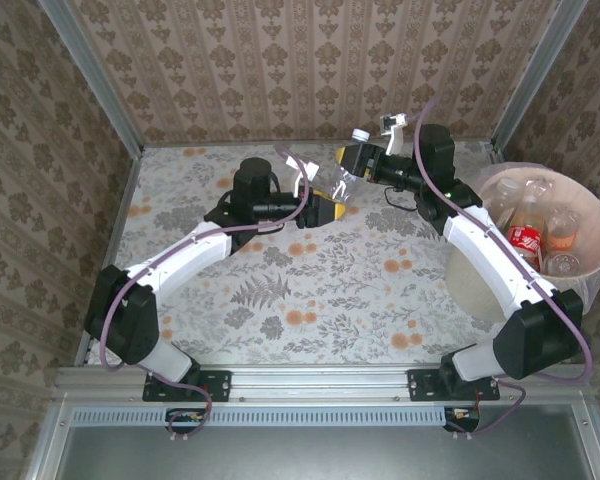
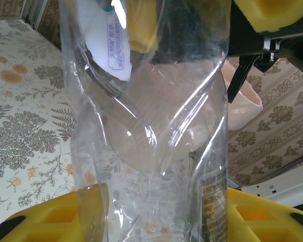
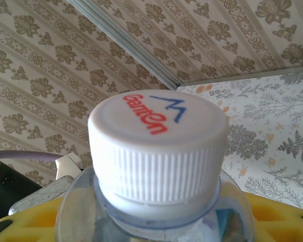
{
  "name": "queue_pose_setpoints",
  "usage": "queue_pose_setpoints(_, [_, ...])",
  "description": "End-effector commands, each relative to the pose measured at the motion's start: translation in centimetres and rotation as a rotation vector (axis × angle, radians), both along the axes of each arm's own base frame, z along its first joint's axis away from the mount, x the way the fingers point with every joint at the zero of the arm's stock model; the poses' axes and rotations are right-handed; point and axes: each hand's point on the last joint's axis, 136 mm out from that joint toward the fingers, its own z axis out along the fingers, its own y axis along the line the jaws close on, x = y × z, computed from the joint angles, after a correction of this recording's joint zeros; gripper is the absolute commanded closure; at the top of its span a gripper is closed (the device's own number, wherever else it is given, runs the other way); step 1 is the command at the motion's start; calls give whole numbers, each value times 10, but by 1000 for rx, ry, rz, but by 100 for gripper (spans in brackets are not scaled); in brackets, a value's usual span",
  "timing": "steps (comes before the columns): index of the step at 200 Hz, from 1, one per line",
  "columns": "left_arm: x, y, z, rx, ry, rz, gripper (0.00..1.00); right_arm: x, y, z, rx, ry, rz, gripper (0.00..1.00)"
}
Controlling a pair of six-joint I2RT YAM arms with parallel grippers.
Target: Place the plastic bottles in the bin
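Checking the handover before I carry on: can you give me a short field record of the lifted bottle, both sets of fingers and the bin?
held item: clear plastic bottle, tilted, white cap uppermost, off the table
left fingers: pressed against both sides of its lower body
right fingers: flank its shoulder just below the cap; grip cannot be told
bin: pale pink, on the right side, upright
in the bin: several bottles, one with a red label
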Motion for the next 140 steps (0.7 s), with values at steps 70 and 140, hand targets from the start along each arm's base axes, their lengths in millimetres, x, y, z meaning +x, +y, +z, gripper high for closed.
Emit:
queue_pose_setpoints(70, [26, 12, 3, 56, 6, 141, 0, -3, -77, 29, -326, -10, -321, 53])
queue_pose_setpoints(140, [82, 63, -40, 223, 86, 536, 0, -86, -252, 88, -739, 47, -871, 53])
